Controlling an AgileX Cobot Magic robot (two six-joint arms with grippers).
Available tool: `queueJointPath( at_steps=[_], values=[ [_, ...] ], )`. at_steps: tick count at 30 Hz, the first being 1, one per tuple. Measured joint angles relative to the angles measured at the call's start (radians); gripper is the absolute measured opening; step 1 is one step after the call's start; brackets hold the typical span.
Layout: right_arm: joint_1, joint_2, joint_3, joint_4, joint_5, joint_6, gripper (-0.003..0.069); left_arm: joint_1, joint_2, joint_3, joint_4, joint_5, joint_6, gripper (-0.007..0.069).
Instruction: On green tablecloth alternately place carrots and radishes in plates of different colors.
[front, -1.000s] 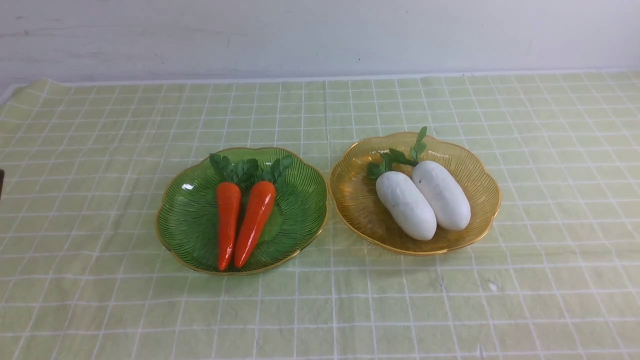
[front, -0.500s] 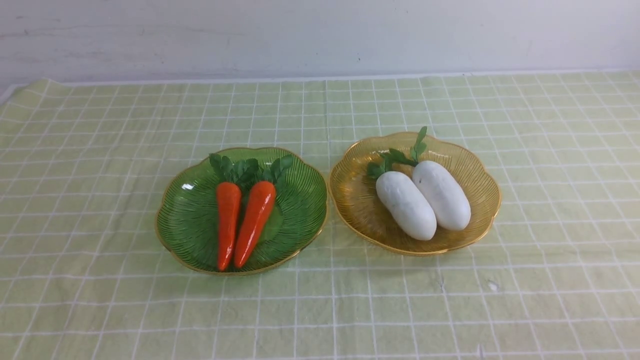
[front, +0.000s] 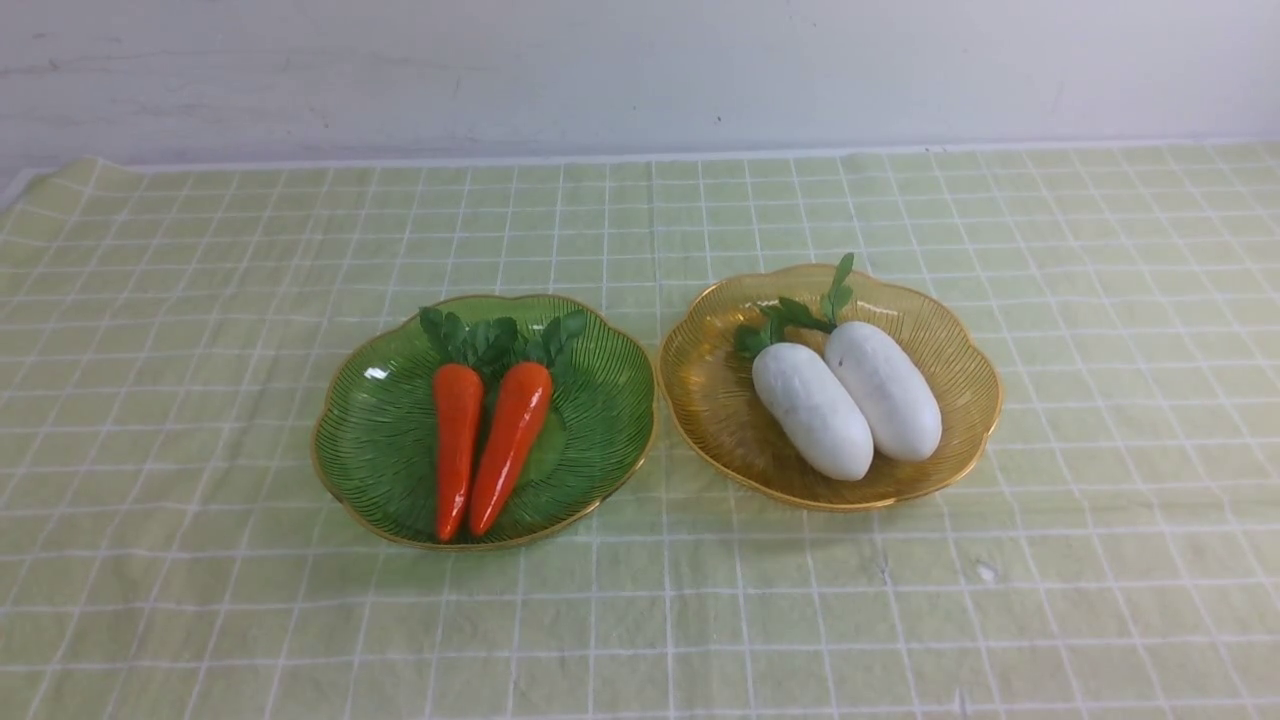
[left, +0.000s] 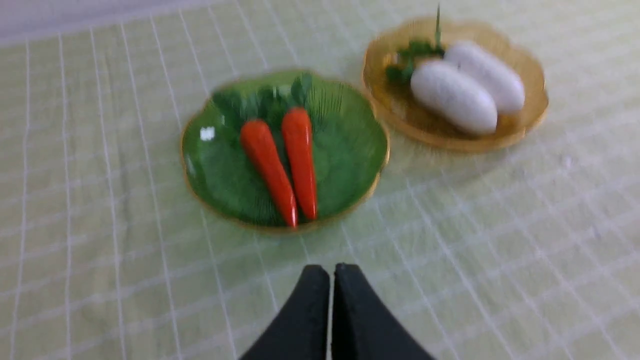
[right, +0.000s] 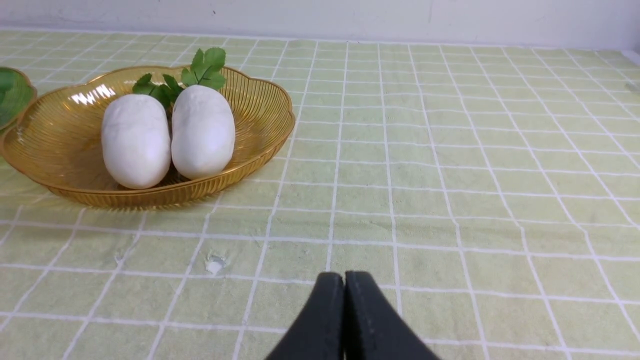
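Two plates stand on one green tablecloth (front: 200, 620): one green plate (front: 380, 440) on the left and one amber plate (front: 715, 400) on the right. Two carrots lie in the green plate, the left carrot (front: 456, 445) and the right carrot (front: 510, 440). Two radishes lie in the amber plate, the nearer radish (front: 812, 410) and the farther radish (front: 884, 388). That makes four vegetables in all.
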Motion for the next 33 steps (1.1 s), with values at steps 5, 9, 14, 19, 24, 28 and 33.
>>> queueJointPath(
  at_steps=[5, 9, 14, 19, 24, 28, 33],
  values=[
    [0.000, 0.000, 0.000, 0.000, 0.000, 0.000, -0.0014, 0.000, -0.169, 0.234, -0.019, -0.463, -0.001, -0.0008],
    [0.000, 0.000, 0.000, 0.000, 0.000, 0.000, -0.0014, 0.000, -0.254, 0.406, -0.025, -0.745, -0.001, -0.0008],
    [0.000, 0.000, 0.000, 0.000, 0.000, 0.000, -0.0014, 0.000, -0.261, 0.520, -0.028, -0.851, -0.001, -0.0008],
    [0.000, 0.000, 0.000, 0.000, 0.000, 0.001, -0.0014, 0.000, -0.261, 0.624, -0.028, -0.850, 0.000, -0.0008],
    [0.000, 0.000, 0.000, 0.000, 0.000, 0.001, -0.0014, 0.000, -0.261, 0.703, -0.024, -0.848, 0.009, -0.0008],
    [0.000, 0.000, 0.000, 0.000, 0.000, 0.001, -0.0014, 0.000, -0.261, 0.786, 0.029, -0.846, -0.021, -0.0008],
    [0.000, 0.000, 0.000, 0.000, 0.000, 0.001, -0.0014, 0.000, -0.261, 0.811, 0.207, -0.797, -0.154, -0.0008]
  ],
)
